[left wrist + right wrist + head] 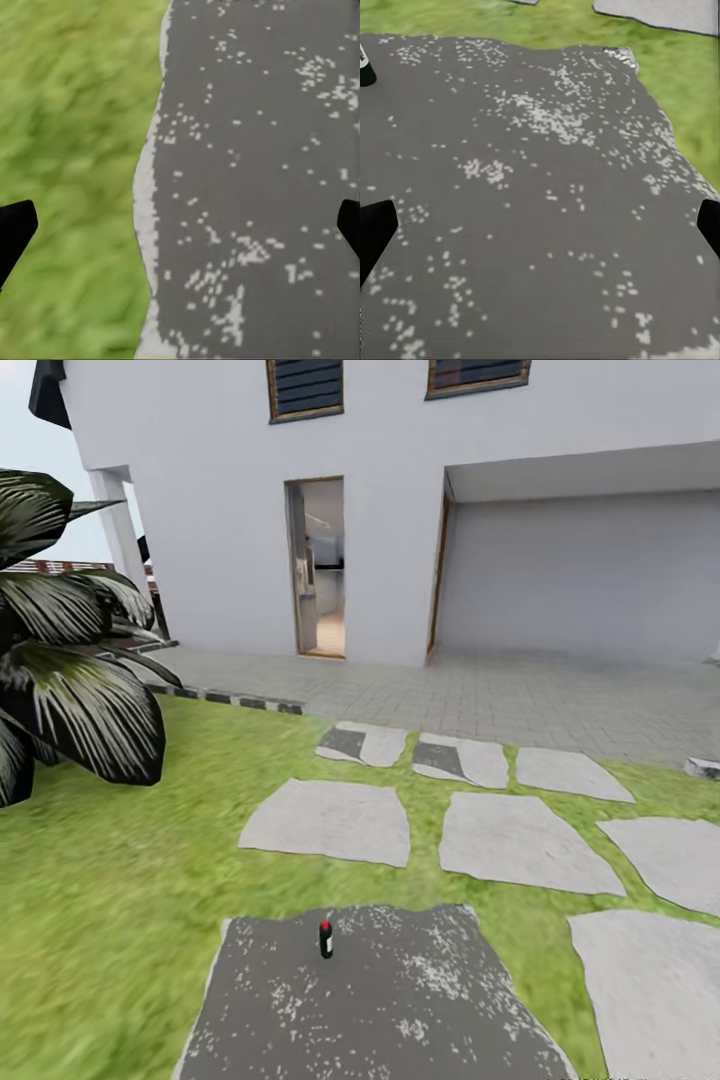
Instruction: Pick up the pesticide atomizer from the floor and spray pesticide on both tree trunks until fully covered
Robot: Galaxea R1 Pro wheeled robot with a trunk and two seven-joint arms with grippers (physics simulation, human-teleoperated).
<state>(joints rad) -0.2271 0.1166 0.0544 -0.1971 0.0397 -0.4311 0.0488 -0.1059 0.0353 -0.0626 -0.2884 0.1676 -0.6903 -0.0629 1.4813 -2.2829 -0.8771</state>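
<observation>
The pesticide atomizer (325,939) stands upright on a dark speckled stone slab (400,1010) in the lawn, a slim dark cylinder with a red dot on top. It also appears in the right wrist view as the atomizer (366,69), far off at the frame's edge. My right gripper (540,232) hangs open above the slab with nothing between its fingers. My left gripper (180,232) is open too, over the slab's edge (146,225) where it meets the grass. The trees and their trunks are out of view.
A broad-leaved dark shrub (60,660) stands at the left. Pale stepping stones (330,820) lead across the grass to a paved strip (500,695) before a white house with an open doorway (320,565) and a garage recess (580,575).
</observation>
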